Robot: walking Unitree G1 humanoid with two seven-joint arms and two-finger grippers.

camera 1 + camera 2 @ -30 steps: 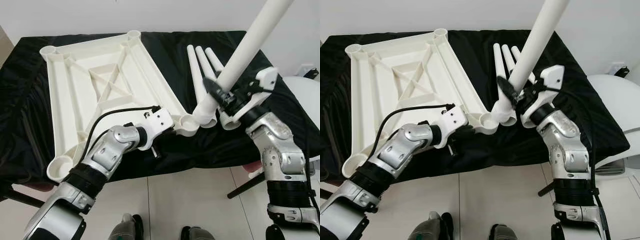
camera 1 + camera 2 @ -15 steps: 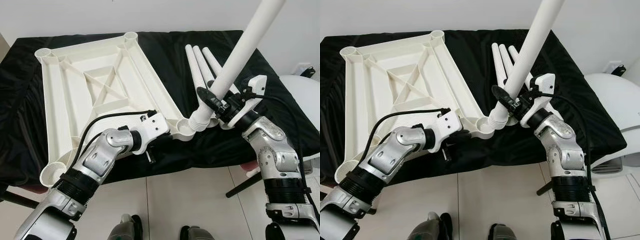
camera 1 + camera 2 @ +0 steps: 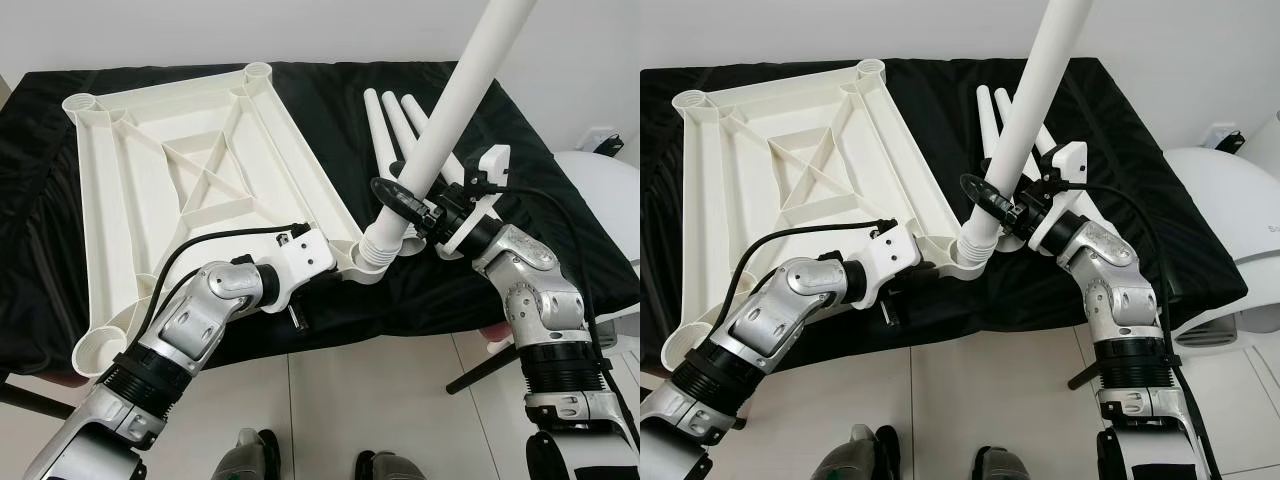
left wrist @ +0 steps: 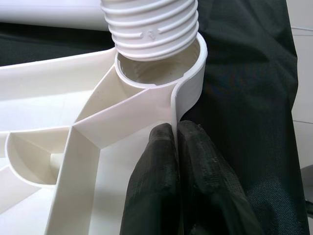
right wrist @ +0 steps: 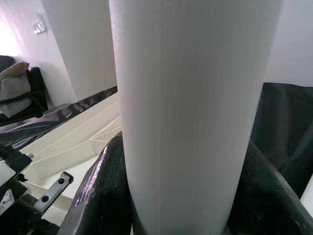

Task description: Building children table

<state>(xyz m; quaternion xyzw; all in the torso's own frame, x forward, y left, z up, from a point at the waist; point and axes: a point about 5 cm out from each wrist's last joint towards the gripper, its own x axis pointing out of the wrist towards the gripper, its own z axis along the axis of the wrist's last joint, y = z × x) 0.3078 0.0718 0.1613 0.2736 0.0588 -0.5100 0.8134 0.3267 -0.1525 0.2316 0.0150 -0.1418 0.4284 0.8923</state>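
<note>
A white plastic tabletop (image 3: 180, 170) lies upside down on a black-draped table, ribs up, with round sockets at its corners. My left gripper (image 4: 173, 134) is shut on the tabletop's rim beside the near right corner socket (image 4: 161, 73). My right gripper (image 3: 405, 200) is shut on a long white table leg (image 3: 455, 95), holding it tilted. The leg's threaded end (image 4: 151, 24) sits at the mouth of that socket. Three more white legs (image 3: 395, 125) lie on the cloth behind my right arm.
The black cloth (image 3: 560, 200) covers the table and hangs over its front edge. A white rounded object (image 3: 620, 190) stands at the far right. Pale tiled floor (image 3: 390, 400) lies below, with my feet near the bottom.
My right gripper has carried the leg left and down, bringing its threaded end onto the corner socket. The left gripper keeps its hold on the rim. The camera has shifted a little.
</note>
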